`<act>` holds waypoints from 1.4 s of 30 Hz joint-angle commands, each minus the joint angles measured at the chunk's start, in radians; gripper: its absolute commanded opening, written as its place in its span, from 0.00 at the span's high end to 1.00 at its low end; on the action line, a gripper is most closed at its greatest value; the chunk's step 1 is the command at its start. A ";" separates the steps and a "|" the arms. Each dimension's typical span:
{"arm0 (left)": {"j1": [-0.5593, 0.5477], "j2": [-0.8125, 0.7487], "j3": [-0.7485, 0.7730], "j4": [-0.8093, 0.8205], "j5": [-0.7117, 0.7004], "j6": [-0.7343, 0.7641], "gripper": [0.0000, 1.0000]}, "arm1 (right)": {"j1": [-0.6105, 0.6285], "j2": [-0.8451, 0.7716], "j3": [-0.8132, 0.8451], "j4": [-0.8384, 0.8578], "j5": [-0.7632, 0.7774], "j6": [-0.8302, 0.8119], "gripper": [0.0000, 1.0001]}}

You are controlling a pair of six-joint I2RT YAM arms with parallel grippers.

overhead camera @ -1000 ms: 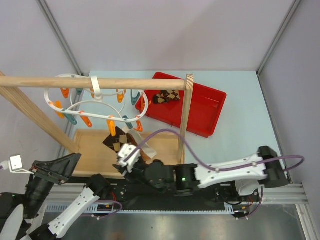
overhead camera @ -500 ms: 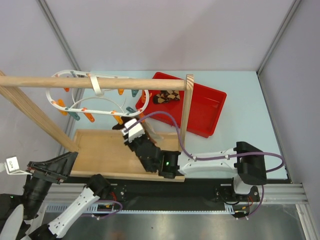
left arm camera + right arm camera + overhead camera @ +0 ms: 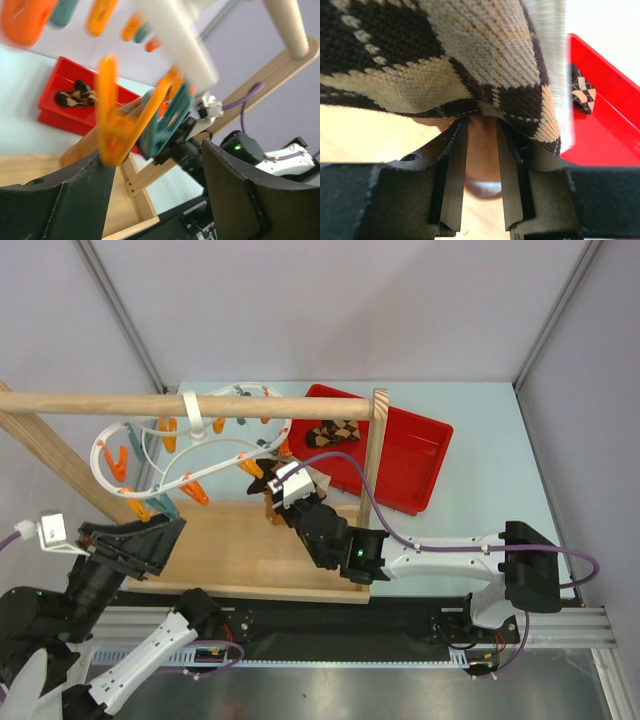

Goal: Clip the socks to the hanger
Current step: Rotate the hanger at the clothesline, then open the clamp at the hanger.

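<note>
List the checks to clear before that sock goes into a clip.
1. Grip: held sock pinched between right fingers: ok.
2. Helper arm: left fingers open, with the orange peg at their tips: ok.
3. Clip: orange peg pressed open to take the fabric: not ok.
4. Support: hanger hooked over the wooden rod: ok.
5. Alignment: sock edge lined up with that peg: not ok.
6. Supply: second sock lying in the red tray: ok.

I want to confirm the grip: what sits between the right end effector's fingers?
The right wrist view shows a fold of the argyle sock pinched at the tips of the right end effector.
</note>
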 commanded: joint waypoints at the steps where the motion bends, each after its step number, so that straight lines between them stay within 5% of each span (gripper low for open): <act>1: 0.001 0.099 0.056 0.129 0.130 -0.014 0.28 | -0.019 -0.052 -0.002 0.036 0.007 0.055 0.66; 30: 0.000 0.118 0.310 -0.174 -0.116 -0.065 0.22 | -0.043 -0.067 0.009 -0.007 -0.037 0.127 0.64; 42: 0.001 0.244 0.393 -0.181 -0.045 0.143 0.25 | -0.048 -0.080 0.012 -0.033 -0.040 0.155 0.64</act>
